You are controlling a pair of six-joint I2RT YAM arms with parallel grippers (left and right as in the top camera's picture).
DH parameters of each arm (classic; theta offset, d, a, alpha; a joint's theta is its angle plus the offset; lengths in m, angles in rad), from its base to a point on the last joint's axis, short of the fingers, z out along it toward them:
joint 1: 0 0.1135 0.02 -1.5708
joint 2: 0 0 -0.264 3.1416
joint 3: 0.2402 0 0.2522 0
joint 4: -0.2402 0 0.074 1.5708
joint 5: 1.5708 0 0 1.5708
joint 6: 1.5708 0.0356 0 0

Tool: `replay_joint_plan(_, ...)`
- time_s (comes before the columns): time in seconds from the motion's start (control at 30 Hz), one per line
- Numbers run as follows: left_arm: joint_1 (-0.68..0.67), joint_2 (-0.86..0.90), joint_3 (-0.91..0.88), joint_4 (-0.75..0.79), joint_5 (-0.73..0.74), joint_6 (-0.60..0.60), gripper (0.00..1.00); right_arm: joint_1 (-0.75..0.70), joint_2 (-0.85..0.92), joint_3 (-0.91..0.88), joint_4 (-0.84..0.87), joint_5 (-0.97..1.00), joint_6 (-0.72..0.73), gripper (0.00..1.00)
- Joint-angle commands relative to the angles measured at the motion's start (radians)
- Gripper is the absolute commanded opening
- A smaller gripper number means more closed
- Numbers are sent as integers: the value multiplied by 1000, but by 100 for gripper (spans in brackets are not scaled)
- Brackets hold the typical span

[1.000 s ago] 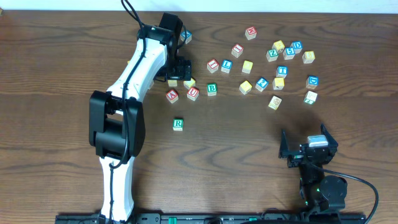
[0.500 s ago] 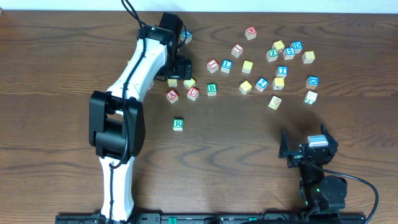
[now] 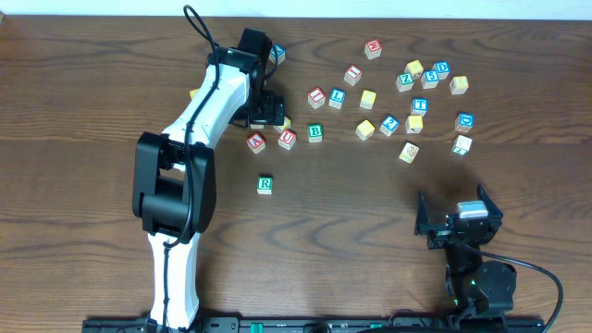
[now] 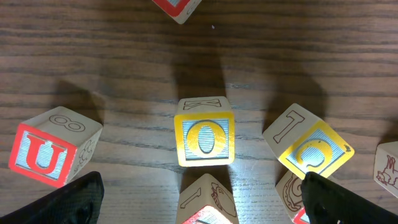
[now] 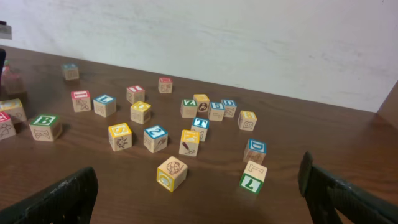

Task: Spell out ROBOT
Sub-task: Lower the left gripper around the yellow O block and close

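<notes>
The left gripper [image 4: 202, 196] hangs with fingers wide apart over the small wooden cube with a yellow O [image 4: 204, 140], likely to grab it. The right gripper [image 3: 455, 220] rests, fingers apart.

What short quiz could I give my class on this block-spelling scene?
1. True or false: the green R cube sits alone, apart from the other cubes.
2. Which letter shows on the yellow cube centred below the left hand? A) O B) T C) B
3. Fill in: the right hand is ___, holding nothing.
Key: 1 true; 2 A; 3 open.
</notes>
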Motion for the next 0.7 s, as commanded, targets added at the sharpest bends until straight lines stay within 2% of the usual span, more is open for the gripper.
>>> replay_joint_plan(0.0, 4, 20, -4, 8, -10, 18, 100, -6, -3, -1, -5, -5, 8, 99)
replay_joint_plan(0.67, 4, 84, -4, 71, -10, 18, 100, -6, -3, -1, -5, -5, 8, 99)
